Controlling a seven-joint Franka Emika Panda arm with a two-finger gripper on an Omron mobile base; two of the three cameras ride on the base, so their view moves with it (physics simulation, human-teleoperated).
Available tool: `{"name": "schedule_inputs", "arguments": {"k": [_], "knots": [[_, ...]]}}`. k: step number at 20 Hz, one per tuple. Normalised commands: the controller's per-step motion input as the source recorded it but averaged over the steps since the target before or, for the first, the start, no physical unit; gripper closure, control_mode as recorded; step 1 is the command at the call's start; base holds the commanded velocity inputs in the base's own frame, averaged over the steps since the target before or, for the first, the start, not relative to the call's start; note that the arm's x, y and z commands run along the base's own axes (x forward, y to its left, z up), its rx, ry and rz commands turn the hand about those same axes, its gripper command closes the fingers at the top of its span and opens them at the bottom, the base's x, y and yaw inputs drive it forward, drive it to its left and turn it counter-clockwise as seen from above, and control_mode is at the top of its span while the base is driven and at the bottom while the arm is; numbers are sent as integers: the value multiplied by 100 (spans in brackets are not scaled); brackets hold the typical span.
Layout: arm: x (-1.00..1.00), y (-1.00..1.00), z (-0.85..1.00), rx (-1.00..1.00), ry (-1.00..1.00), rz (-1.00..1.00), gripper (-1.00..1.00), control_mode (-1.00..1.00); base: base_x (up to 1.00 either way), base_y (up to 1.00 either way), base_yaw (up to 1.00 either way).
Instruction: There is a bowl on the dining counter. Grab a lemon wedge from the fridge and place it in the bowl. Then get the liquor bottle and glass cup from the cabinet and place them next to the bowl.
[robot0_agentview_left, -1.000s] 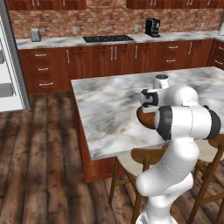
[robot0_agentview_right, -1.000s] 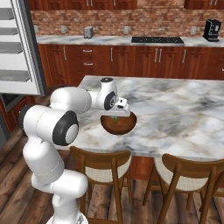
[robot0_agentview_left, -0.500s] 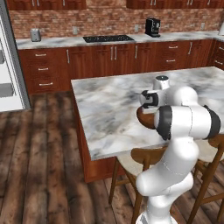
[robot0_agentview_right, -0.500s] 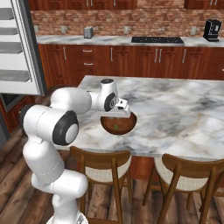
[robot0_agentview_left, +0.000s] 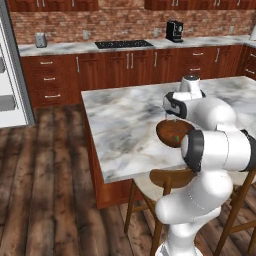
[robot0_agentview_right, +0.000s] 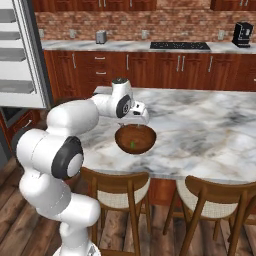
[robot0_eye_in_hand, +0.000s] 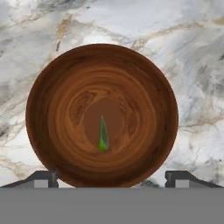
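The end effector (robot0_eye_in_hand: 112, 177) hangs wide open and empty directly above the bowl (robot0_eye_in_hand: 52, 109) on the table (robot0_eye_in_hand: 192, 52) — the green lemon wedge (robot0_eye_in_hand: 103, 135) lies at the bowl's centre below it. Any descent risks clipping the rim — tipping the bowl.

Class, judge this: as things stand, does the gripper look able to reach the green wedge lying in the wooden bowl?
Probably yes: the gripper hangs open directly above the bowl, and nothing covers the wedge at its bottom.
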Motion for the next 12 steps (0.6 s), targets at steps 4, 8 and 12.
{"name": "schedule_inputs", "arguments": {"k": [4, 8, 12], "knots": [[-78, 5, 96, 0, -21, 0, -100, -100, 0, 0, 0], [-88, 28, 100, 0, -20, 0, -100, -100, 0, 0, 0], [-90, 45, 100, 0, -29, 0, -100, -100, 0, 0, 0]]}}
